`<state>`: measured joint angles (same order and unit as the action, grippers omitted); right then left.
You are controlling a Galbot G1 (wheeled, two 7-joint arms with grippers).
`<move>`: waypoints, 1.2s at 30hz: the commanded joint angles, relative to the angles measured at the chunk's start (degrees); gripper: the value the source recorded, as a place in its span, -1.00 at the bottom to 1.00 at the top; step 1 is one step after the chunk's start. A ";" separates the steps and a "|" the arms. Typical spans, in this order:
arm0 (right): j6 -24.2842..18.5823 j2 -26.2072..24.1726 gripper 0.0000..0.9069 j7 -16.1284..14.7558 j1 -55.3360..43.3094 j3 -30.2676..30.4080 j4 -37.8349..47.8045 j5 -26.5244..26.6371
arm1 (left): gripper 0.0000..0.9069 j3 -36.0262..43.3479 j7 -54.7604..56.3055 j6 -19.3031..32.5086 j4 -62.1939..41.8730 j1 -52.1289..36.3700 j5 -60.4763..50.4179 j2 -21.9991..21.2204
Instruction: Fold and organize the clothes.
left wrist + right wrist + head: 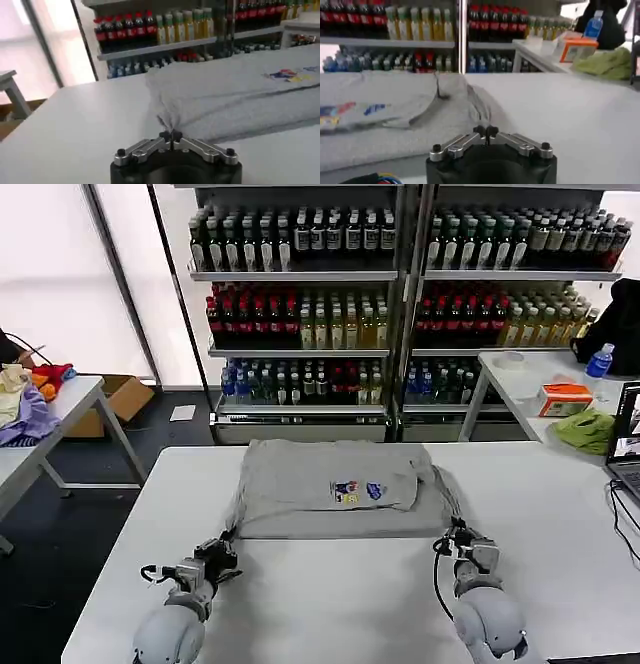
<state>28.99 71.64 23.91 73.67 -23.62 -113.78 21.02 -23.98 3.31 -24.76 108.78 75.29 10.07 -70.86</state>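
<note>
A light grey shirt (pixel 335 489) lies partly folded on the white table (pixel 330 604), its small multicoloured chest print (pixel 356 491) facing up. My left gripper (pixel 224 550) is at the shirt's near left corner, and in the left wrist view the cloth (pixel 235 95) bunches into the shut left gripper (pixel 170 136). At the near right corner sits my right gripper (pixel 457 536). The right wrist view shows a fold of the shirt (pixel 395 115) running into the shut right gripper (pixel 485 132).
Shelves of bottles (pixel 400 304) stand behind the table. A side table at the right carries a lime-green cloth (pixel 585 429), an orange box (pixel 563 397) and a blue bottle (pixel 598 362). A laptop (pixel 628 439) sits at the right edge. Coloured fabrics (pixel 30 399) lie on a left table.
</note>
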 commanded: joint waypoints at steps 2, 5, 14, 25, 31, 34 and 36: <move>-2.02 1.07 -1.00 1.96 14.10 0.58 -10.05 -2.68 | -1.00 -2.86 1.46 -0.71 15.36 14.03 0.17 3.38; -2.08 0.70 -1.00 4.20 19.10 0.72 -12.73 -2.73 | -1.00 -4.06 1.92 -1.22 18.27 18.14 0.11 4.15; -0.51 -3.16 -1.00 5.95 32.01 1.05 -19.83 -7.16 | -1.00 -5.90 2.75 -0.43 23.71 31.02 -2.25 5.02; -1.08 -3.81 -1.00 5.65 33.76 1.69 -16.94 -9.73 | -1.00 -4.88 3.89 1.86 22.69 35.33 -5.33 2.18; 0.70 -4.41 1.00 5.12 33.72 1.58 -16.58 -9.99 | 0.80 -4.72 6.65 2.64 22.00 34.91 -5.41 0.37; 0.46 -4.20 1.00 5.29 33.01 1.09 -17.59 -10.41 | 1.00 -3.97 6.75 2.84 21.67 34.24 -5.46 -0.93; 0.21 -3.97 1.00 5.09 32.52 0.81 -18.32 -10.76 | 1.00 -3.46 6.66 3.91 21.44 33.70 -5.31 -2.04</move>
<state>28.61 67.95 29.06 104.53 -22.58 -130.90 11.31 -28.36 8.51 -22.62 129.74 107.22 5.33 -69.96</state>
